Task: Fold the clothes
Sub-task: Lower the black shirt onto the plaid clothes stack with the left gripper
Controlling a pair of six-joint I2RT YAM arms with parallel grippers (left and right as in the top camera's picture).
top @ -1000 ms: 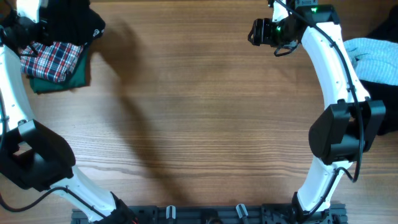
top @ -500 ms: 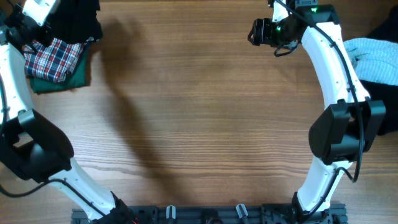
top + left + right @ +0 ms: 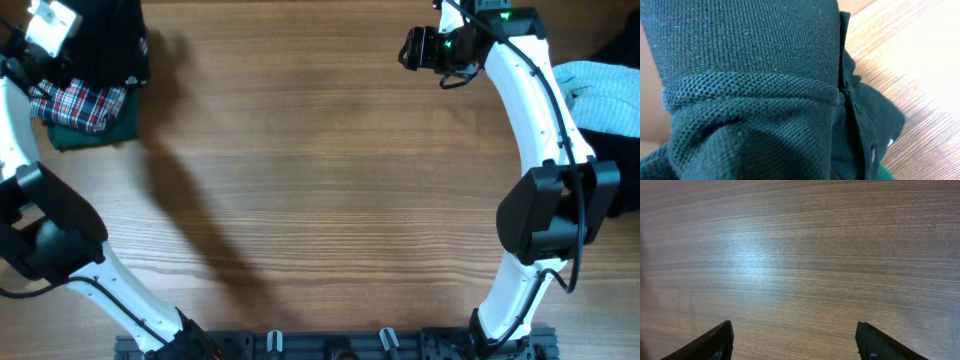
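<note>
1. Black knit shirt (image 3: 112,40) (image 3: 750,75), button placket showing, hangs bunched at the far-left corner of the desk (image 3: 320,190), pinched in the closed left tool (image 3: 60,25).
2. Right tool (image 3: 796,342) (image 3: 420,48) gapes wide, empty, over wood-grain desk, far right.

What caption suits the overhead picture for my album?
Left gripper holds a black garment over the plaid and green pile; right gripper hovers open.

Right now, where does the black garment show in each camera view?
Overhead: black garment at the top-left corner, beside the plaid piece.
Left wrist: black garment fills most of the frame.
Right wrist: not in it.
Shared landmark: the wooden table, in all three.
</note>
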